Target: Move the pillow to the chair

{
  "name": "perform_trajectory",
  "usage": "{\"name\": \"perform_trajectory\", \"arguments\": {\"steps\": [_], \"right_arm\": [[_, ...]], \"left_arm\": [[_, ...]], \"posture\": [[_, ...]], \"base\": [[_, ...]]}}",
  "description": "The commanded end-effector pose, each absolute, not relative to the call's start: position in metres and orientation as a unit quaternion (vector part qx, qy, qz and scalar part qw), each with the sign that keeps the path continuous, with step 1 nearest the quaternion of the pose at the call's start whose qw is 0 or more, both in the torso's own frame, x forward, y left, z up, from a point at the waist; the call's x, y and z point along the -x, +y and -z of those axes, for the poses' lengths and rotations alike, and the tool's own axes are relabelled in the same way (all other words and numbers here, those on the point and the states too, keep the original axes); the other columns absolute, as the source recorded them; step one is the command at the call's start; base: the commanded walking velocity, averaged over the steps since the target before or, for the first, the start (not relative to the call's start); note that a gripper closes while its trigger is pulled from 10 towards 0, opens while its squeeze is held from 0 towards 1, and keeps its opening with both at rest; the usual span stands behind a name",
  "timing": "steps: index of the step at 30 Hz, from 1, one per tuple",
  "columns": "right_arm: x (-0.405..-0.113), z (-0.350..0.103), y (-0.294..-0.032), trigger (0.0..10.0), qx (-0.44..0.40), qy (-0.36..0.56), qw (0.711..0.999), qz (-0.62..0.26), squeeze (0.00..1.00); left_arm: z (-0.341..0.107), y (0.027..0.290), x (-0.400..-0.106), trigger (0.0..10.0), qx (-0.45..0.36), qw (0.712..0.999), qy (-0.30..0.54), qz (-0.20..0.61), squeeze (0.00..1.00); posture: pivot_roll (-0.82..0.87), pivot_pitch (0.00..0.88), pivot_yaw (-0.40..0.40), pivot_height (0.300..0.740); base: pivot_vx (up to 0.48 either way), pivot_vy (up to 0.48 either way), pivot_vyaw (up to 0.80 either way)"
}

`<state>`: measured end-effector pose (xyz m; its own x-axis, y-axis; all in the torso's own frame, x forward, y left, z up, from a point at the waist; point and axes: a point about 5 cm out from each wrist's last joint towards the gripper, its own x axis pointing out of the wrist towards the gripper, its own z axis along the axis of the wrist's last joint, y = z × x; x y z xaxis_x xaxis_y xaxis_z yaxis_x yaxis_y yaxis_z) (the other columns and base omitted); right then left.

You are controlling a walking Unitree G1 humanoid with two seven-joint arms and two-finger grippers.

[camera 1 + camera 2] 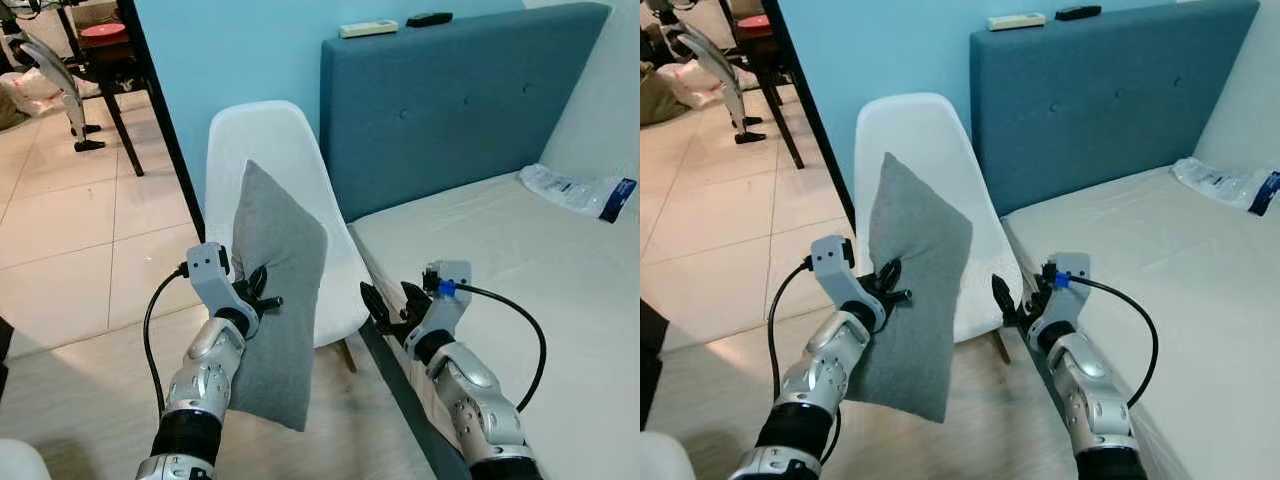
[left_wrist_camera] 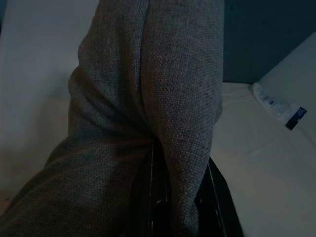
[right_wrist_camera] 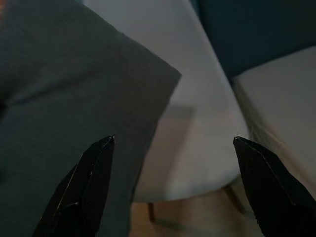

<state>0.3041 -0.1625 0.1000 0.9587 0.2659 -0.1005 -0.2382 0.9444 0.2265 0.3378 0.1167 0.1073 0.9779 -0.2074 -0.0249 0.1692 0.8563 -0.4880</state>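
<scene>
Left hand (image 1: 262,296) pinches upright grey pillow (image 1: 275,300).

I can read no text, label, brand or number anywhere here. The clear plastic packet (image 1: 580,190) lying on the bed (image 1: 500,260) carries a dark blue label at one end, but its print is too small to make out. The two remotes (image 1: 368,29) on top of the headboard (image 1: 460,100) show no legible markings either.
</scene>
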Motion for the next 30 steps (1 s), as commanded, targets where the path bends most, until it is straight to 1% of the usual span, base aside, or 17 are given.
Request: {"name": "perform_trajectory", "arguments": {"steps": [1,6,24,30], "right_arm": [[-0.3016,-0.0921,-0.1639,10.0,-0.101,0.078,0.985,-0.120,0.00],[-0.3010,-0.0911,-0.1654,10.0,-0.100,0.082,0.984,-0.121,0.00],[-0.3008,-0.0903,-0.1607,10.0,-0.102,0.083,0.983,-0.128,0.00],[-0.2999,-0.0889,-0.1611,10.0,-0.104,0.087,0.983,-0.122,0.00]], "left_arm": [[-0.1228,0.1170,-0.3433,10.0,0.246,0.963,-0.001,0.108,0.00],[-0.1230,0.1153,-0.3435,10.0,0.246,0.963,-0.002,0.111,0.00],[-0.1220,0.1151,-0.3429,10.0,0.247,0.962,-0.003,0.114,0.00],[-0.1212,0.1108,-0.3421,10.0,0.250,0.960,0.002,0.129,0.00]], "posture": [[-0.15,0.036,0.038,0.740],[-0.15,0.034,0.039,0.740],[-0.15,0.042,0.043,0.740],[-0.15,0.047,0.048,0.740]], "base": [[0.304,0.000,0.00],[0.339,0.000,0.00],[0.477,0.000,0.00],[0.480,0.000,0.00]]}}
